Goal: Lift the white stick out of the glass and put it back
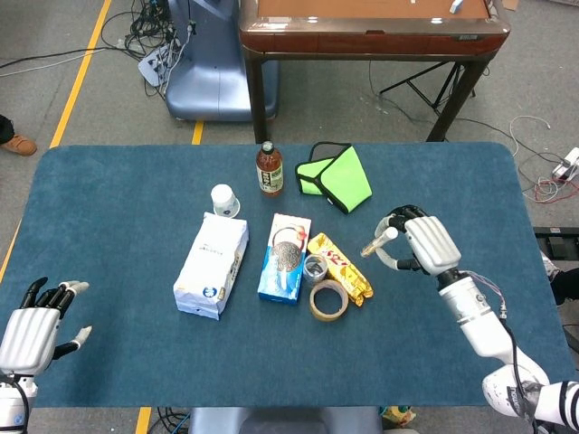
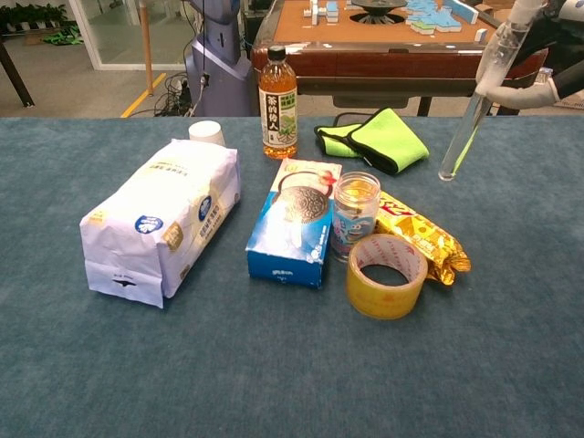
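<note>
My right hand (image 1: 423, 244) holds the white stick (image 2: 476, 102), a clear-looking tube, up in the air to the right of the glass (image 2: 355, 215); the stick (image 1: 373, 244) hangs nearly upright with its lower end above the table. The small glass (image 1: 315, 268) stands empty between the blue cookie box (image 1: 284, 258) and the yellow snack packet (image 1: 341, 267). In the chest view only the fingers (image 2: 522, 91) of the right hand show at the top right corner. My left hand (image 1: 32, 330) is held open above the table's near left corner, holding nothing.
A tape roll (image 2: 387, 275) lies just in front of the glass. A white paper bag (image 2: 161, 217), a tea bottle (image 2: 277, 91), a small white cup (image 2: 206, 134) and a green cloth (image 2: 376, 140) sit around the middle of the blue table (image 1: 118, 199).
</note>
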{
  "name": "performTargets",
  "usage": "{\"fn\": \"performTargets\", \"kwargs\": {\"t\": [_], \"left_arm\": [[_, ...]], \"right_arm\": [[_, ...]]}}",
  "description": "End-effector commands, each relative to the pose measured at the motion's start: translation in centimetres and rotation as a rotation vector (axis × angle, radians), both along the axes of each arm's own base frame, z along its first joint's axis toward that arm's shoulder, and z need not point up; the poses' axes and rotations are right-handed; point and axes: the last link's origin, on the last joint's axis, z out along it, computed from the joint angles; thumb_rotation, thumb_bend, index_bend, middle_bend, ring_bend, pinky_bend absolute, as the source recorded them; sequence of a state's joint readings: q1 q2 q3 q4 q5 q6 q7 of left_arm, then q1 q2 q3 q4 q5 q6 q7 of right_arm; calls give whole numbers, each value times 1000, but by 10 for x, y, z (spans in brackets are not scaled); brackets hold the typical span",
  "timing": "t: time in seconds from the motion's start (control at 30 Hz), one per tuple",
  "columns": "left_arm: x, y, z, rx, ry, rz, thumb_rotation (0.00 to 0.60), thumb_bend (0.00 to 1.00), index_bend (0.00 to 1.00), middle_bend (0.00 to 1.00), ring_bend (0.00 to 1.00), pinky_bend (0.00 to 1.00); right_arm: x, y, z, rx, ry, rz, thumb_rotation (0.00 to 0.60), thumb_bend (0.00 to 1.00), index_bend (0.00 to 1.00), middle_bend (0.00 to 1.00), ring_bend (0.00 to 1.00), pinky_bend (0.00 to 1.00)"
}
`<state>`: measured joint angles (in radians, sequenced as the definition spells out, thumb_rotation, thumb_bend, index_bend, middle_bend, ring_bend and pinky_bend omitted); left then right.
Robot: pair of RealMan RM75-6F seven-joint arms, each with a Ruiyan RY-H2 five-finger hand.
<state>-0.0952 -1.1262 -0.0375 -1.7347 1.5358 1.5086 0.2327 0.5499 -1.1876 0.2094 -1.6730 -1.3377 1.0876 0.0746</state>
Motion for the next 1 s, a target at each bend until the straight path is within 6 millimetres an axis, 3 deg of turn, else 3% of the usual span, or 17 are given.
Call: {"fn": "performTargets", "kwargs": {"t": [0.03,0.4,1.0], "left_arm": [[0,0,0,-1,0,-1,600,239,249,253,296,80],[-2,-2,2,6,0,5,600,238,249,253,296,79],[-9,-7,6,19,-2,26,600,239,249,253,296,79]], "right_arm": [[-2,1,-2,-34,14,-11,600,494,680,495,268,192],[29,7,-10,181,-350,-45,600,494,680,495,275,192],[55,-5,-38,167,-301,44,600,494,681,495,275,192]]}}
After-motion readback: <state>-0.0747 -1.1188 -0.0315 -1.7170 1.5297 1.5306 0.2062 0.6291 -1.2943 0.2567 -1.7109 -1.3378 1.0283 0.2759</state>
